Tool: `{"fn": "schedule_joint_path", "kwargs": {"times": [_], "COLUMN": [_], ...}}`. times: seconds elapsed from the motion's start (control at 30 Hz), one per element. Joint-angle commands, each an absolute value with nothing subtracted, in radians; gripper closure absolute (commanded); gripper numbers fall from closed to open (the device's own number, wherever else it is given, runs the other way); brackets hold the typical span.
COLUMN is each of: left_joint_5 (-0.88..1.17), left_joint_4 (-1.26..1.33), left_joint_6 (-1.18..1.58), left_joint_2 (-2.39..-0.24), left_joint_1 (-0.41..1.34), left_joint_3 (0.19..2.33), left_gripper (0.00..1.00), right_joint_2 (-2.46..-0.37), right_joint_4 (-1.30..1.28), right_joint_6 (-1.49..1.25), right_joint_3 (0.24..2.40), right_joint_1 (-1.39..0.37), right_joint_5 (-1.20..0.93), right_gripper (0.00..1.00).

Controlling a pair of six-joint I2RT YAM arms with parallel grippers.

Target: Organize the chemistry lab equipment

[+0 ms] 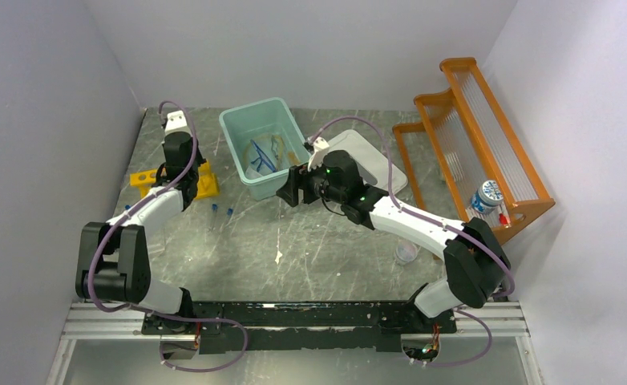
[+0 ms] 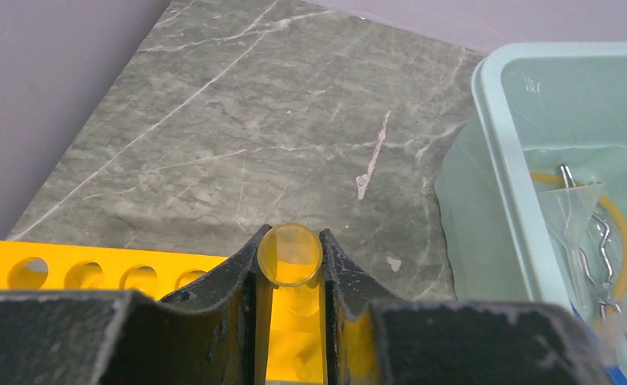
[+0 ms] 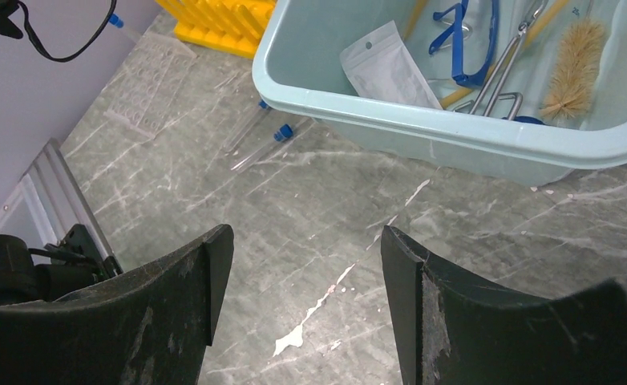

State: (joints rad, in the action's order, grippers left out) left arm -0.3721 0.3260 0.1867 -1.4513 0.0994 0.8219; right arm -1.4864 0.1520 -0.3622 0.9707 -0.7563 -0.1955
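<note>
Where surface (image 1: 294,249) meets right wall, orange shelf (image 1: 487,112) stands well apart from work, no obstacle. Teal bin (image 1: 254,106) near rack; mind its rim. Yellow rack (image 2: 54,273) lies under left gripper (image 2: 289,269), which pinches clear tube (image 2: 289,255), mouth toward wrist camera. Judgement: centre tube over free hole, lower straight, release only once seated. Right gripper (image 3: 302,265) spread, nothing held, hovering before bin. Two capped tubes (image 3: 266,140) lie on surface between rack and bin, likely next.
</note>
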Motion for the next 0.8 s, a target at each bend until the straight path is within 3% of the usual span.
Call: {"fn": "schedule_joint_path", "kwargs": {"times": [0.0,0.57,0.7,0.77], "left_joint_5": [-0.415,-0.39,-0.388,-0.394], "left_joint_4": [0.404,0.459,0.476,0.473], "left_joint_6": [0.159,0.15,0.141,0.141], "left_joint_2": [-1.458,-1.513,-1.511,-1.502], "left_joint_1": [0.108,0.121,0.125,0.127], "left_joint_3": [0.806,0.779,0.767,0.767], "left_gripper": [0.81,0.79,0.73,0.63], "right_joint_2": [-1.484,-1.499,-1.501,-1.503], "right_joint_4": [0.167,0.158,0.16,0.159], "right_joint_6": [-0.369,-0.37,-0.37,-0.371], "right_joint_3": [0.974,0.983,0.986,0.988], "right_joint_1": [-0.746,-0.742,-0.742,-0.742], "right_joint_5": [-0.211,-0.204,-0.204,-0.206], "right_gripper": [0.29,0.29,0.29,0.29]}}
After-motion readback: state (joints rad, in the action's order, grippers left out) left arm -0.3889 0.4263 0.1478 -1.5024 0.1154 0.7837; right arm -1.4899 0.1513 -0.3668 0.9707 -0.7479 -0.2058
